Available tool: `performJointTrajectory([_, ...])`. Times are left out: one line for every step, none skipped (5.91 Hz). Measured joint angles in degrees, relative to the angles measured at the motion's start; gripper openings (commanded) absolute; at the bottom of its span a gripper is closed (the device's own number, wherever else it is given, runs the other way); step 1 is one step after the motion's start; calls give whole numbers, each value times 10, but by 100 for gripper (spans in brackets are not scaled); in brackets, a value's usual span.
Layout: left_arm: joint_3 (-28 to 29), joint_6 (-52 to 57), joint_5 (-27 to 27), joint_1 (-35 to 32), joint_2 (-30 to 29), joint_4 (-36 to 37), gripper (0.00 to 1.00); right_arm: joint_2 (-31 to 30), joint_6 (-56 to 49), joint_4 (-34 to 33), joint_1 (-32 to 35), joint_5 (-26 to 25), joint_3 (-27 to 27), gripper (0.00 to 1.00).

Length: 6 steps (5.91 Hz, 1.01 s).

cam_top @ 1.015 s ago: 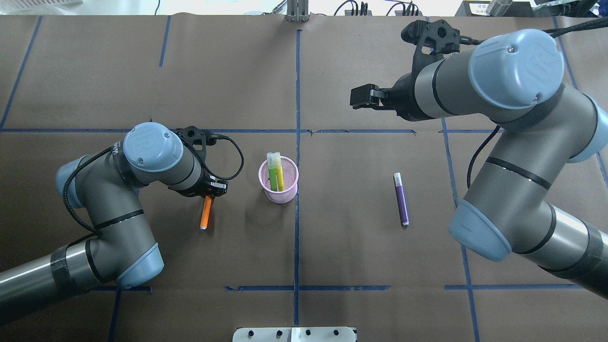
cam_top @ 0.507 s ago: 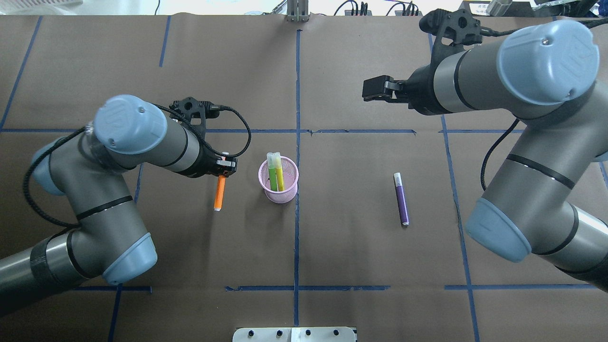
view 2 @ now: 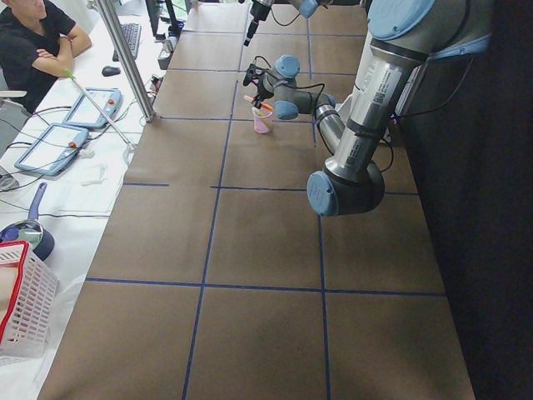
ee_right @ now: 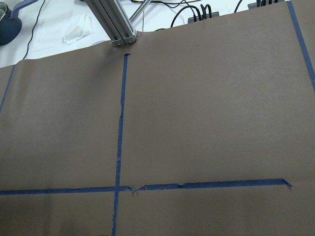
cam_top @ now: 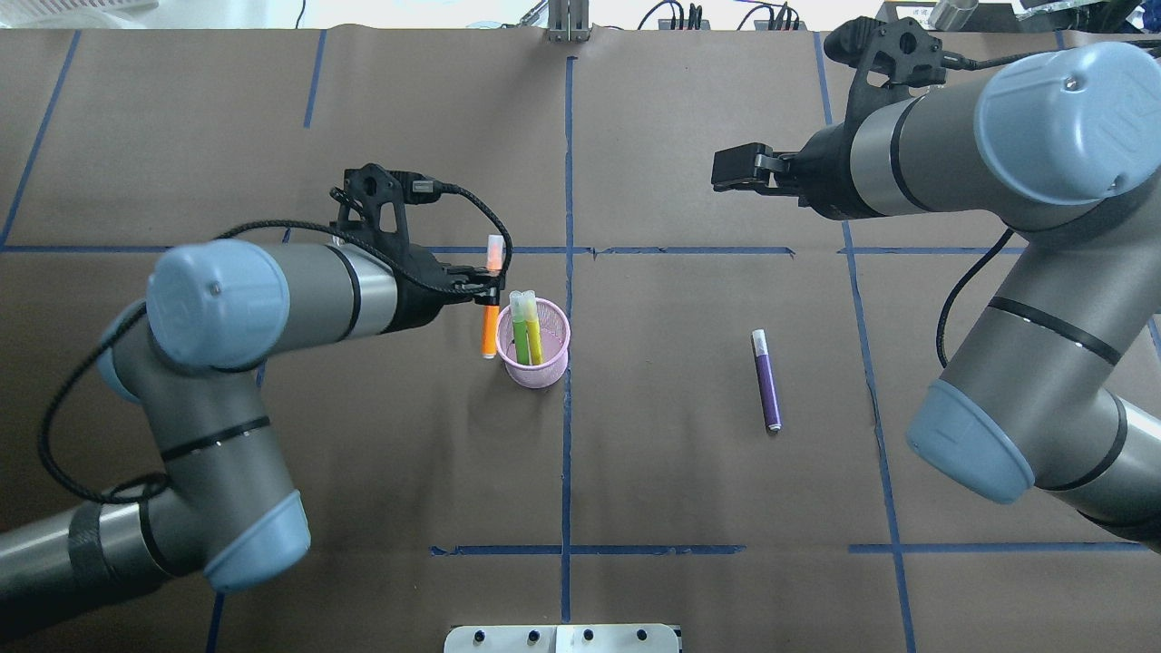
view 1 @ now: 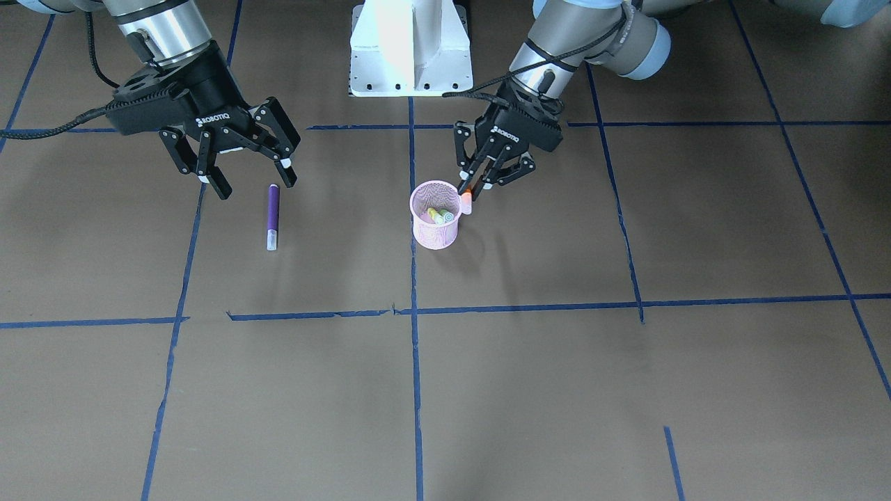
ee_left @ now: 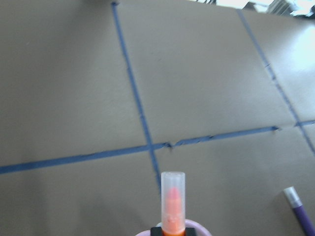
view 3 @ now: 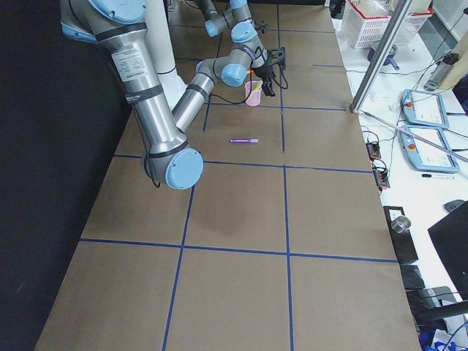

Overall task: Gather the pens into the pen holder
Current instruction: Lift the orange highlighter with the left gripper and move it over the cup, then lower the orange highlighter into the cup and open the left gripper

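left tool (cam_top: 487, 283): clamped on the orange pen (cam_top: 491, 334), gripping its upper part. That left the long lower part free to go into the cup first.
orange pen: was tilted well over, nearly level, with its pale cap pointing away from the robot, and by my judgement lifted off the desk (cam_top: 689, 508). It hung just beside the holder (cam_top: 537, 374), outside the rim on the robot's left, not yet over the opening.
holder: stood upright with its mouth up near the desk's middle, probably so that either arm could reach it.
green pen (cam_top: 520, 340) and yellow pen (cam_top: 533, 337): were already inside with caps up, standing together toward the side the orange pen hung on. That left less free opening on that side.
purple pen (cam_top: 767, 381): lay flat on the desk, well apart from the holder on the robot's right. Its cap pointed away from the robot.
right tool (view 1: 254, 182): had its jaws spread wide and held nothing. It was raised off the desk in the purple pen's area, likely held open and ready for that pen.
step: the orange pen was being carried to the holder, with two of the four pens in.
next: the pen needed a small shift toward the robot's right until its lower end cleared the rim. Then it could be turned upright, lowered straight down and released.
risk: the lower end could catch the rim or the two caps and tip the light mesh cup.
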Motion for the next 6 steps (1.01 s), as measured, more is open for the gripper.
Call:
performJointTrajectory([11, 15, 68, 29, -3, -48, 0, -1, 0, 0, 0, -1, 0, 100])
performJointTrajectory([15, 43, 131, 51, -6, -64, 0, -1, 0, 0, 0, -2, 1, 100])
performJointTrajectory([18, 61, 190, 68, -7, -69, 0, -2, 1, 0, 0, -2, 1, 100])
performJointTrajectory([27, 68, 245, 83, -8, -72, 0, -2, 1, 0, 0, -2, 1, 100])
performJointTrajectory([41, 76, 274, 91, -10, -80, 0, -4, 1, 0, 0, -3, 1, 100])
performJointTrajectory([59, 82, 287, 95, -12, -98, 0, -5, 1, 0, 0, -3, 1, 100])
